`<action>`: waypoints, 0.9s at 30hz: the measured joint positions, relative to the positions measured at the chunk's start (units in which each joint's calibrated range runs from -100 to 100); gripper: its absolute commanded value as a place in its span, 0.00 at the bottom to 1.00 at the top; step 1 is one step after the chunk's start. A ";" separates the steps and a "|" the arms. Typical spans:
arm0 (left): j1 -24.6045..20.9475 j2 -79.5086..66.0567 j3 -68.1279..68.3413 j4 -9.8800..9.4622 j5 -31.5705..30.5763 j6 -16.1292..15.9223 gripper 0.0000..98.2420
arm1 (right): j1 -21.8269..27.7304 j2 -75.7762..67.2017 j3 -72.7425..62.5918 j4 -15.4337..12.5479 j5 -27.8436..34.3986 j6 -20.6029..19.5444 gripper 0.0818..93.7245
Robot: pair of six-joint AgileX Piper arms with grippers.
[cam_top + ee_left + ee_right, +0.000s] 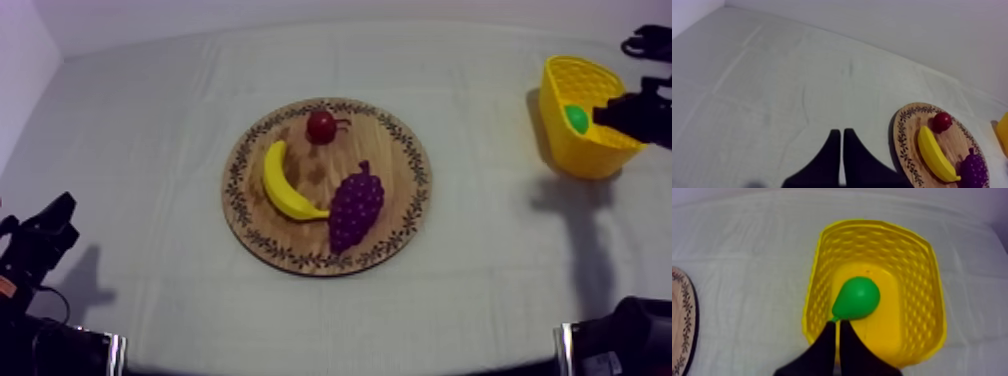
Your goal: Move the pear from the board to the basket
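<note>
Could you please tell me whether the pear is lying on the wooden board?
No, the pear lies inside the yellow basket, while the wooden board holds a banana, grapes and a small red fruit.

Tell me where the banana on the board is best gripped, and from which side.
Probably the banana at its thick middle, coming straight down from above with the fingers across its width. It lies flat on the wooden board, its ends taper, and one tip lies right by the grapes, so the middle leaves the most room on both sides.
</note>
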 measured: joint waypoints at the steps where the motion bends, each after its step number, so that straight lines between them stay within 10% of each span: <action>1: 0.00 0.00 0.00 0.00 0.00 0.00 0.00 | -0.15 -2.05 1.47 0.15 0.65 0.30 0.00; 16: 0.00 0.00 0.00 0.00 0.00 -0.06 0.00 | -3.76 -33.75 16.25 9.87 17.39 -8.68 0.00; 27: 0.00 0.00 0.00 0.00 0.00 0.00 0.00 | -4.49 -49.52 21.77 9.62 25.21 -10.29 0.00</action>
